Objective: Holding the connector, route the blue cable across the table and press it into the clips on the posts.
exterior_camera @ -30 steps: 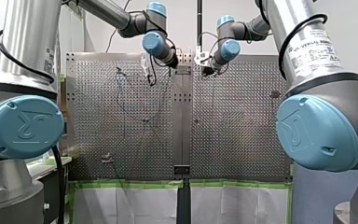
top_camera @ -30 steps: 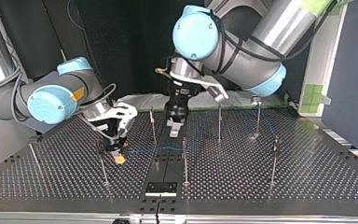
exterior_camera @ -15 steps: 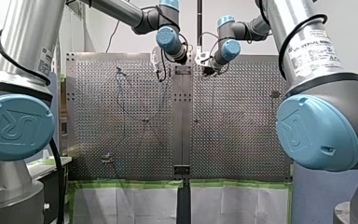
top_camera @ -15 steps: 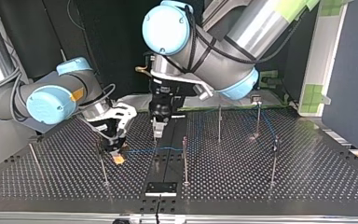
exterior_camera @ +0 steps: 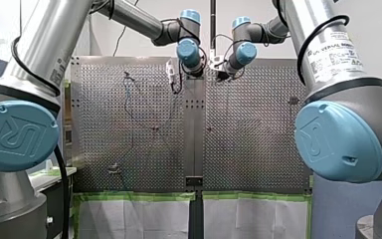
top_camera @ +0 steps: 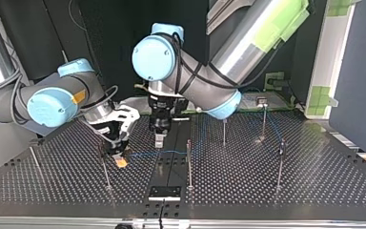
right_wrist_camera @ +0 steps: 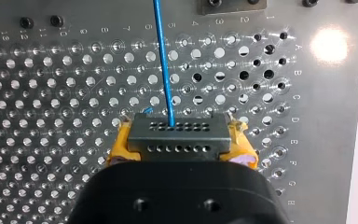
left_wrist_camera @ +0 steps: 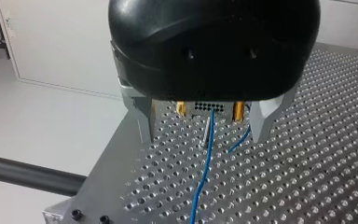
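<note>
Nearest in the right wrist view, my right gripper (right_wrist_camera: pixel 179 142) pinched the connector (right_wrist_camera: pixel 178 133) between its yellow pads (right_wrist_camera: pixel 120 149), the jaws pressed onto the block's two ends just above the perforated table (right_wrist_camera: pixel 51 93); that grey block looked rigid and was, I judged, the one sound place for a firm hold; the blue cable (right_wrist_camera: pixel 164 60) left one of its holes as a single thin strand and ran straight away over the table; it looked light and limp, likely to sag or twist wherever it was not kept taut, and a hard tug could strain it where it entered the connector; farther along, in the left wrist view, my left gripper (left_wrist_camera: pixel 201 137) stood with its metal fingers (left_wrist_camera: pixel 142 119) spread wide, one on each side of the strand and touching it nowhere that I could see, with what seemed a thin post (left_wrist_camera: pixel 208 133) just beside the cable between them; a light guiding pinch close to a post would suit better than a squeeze in mid-span; farthest, in the top view, the cable passed the middle post (top_camera: pixel 188 162) toward the far posts (top_camera: pixel 263 119), too faint there to tell whether it sat in any clip.
</note>
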Robot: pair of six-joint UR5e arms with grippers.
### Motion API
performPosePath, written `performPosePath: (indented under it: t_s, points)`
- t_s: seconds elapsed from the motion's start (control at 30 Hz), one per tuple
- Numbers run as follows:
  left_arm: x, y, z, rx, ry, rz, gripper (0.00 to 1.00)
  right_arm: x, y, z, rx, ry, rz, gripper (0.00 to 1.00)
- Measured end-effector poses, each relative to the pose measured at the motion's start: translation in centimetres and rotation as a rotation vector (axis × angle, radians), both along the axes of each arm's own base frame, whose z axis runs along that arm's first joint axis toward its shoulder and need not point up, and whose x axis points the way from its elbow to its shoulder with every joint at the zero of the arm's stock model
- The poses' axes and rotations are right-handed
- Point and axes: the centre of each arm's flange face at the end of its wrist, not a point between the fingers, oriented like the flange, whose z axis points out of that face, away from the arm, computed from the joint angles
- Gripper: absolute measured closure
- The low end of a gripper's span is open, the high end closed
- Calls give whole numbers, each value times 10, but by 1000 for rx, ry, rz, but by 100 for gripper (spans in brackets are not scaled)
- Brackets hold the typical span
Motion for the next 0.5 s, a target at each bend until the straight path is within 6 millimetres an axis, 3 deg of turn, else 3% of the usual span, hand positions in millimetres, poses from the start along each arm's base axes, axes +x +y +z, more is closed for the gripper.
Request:
performPosePath:
  t_s: [0.27,0.5]
  points:
    - [28,-12,-4,-10,-12,18,0,0,0,0,1,0,0,100]
    - [55,-10,-2,-27,-36,55,0,0,0,0,1,0,0,100]
